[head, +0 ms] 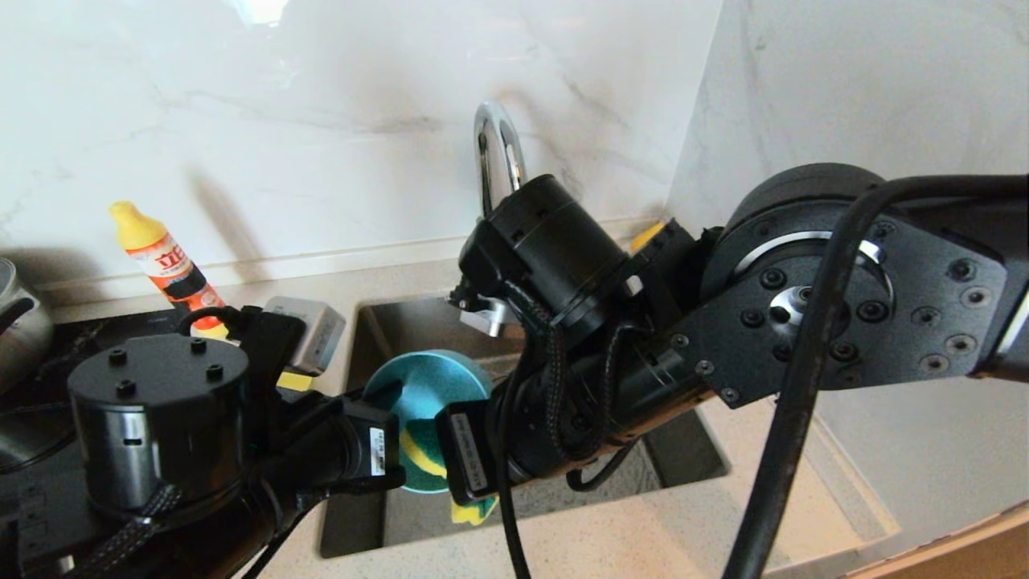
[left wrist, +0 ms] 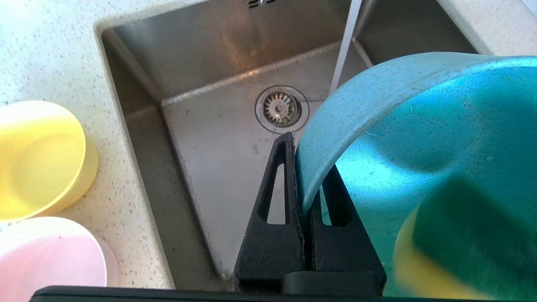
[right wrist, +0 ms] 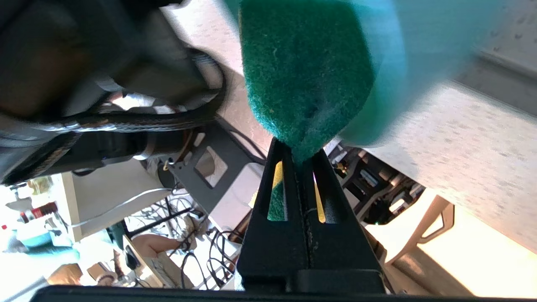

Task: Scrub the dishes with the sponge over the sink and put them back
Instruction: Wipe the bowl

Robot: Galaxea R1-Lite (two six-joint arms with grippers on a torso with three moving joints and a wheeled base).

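Note:
Over the sink (left wrist: 218, 138) hangs the teal-blue bowl (left wrist: 419, 126), tilted on edge. My left gripper (left wrist: 303, 167) is shut on its rim, one finger outside and one inside. My right gripper (right wrist: 298, 151) is shut on the sponge (right wrist: 302, 71), whose green face presses against the inside of the bowl. In the head view the bowl (head: 426, 386) and the sponge (head: 422, 458) show between the two wrists; my right gripper's fingers are hidden there. The yellow bowl (left wrist: 37, 159) and the pink bowl (left wrist: 50, 256) stand side by side on the counter beside the basin.
A thin stream of water (left wrist: 344, 46) falls from the chrome faucet (head: 497, 145) near the drain strainer (left wrist: 279, 108). A yellow-capped detergent bottle (head: 165, 261) stands left of the sink, and a steel pot (head: 20, 322) stands at the far left.

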